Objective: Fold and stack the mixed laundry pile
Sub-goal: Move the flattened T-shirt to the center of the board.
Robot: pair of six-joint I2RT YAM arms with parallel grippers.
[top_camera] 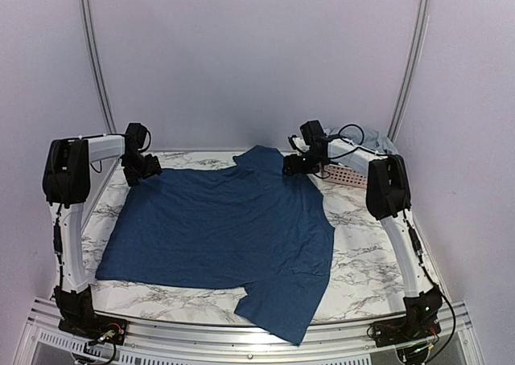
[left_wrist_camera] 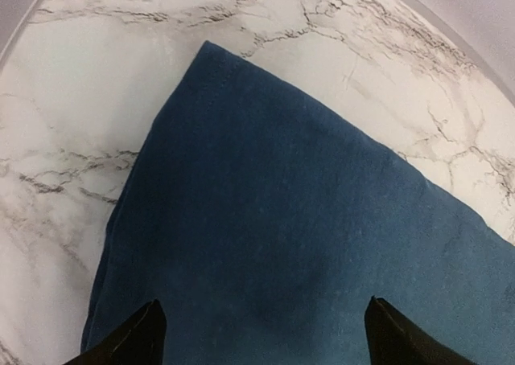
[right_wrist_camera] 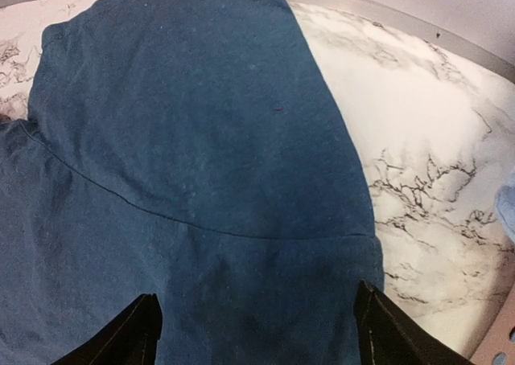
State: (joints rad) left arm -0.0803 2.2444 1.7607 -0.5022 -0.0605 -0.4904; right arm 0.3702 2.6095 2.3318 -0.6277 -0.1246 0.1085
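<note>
— On the table, how is the shirt laid?
— It is spread flat, one sleeve reaching the near edge, so that folds can be made.
— And the grippers?
— The left gripper is held open over the far-left hem corner, the right gripper open over the far sleeve; nothing is gripped. Neither is yet placed for a paired pinch.

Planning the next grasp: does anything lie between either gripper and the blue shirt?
Nothing visible does. The left gripper is open over a corner of the blue shirt, the right gripper open by its sleeve seam.
</note>
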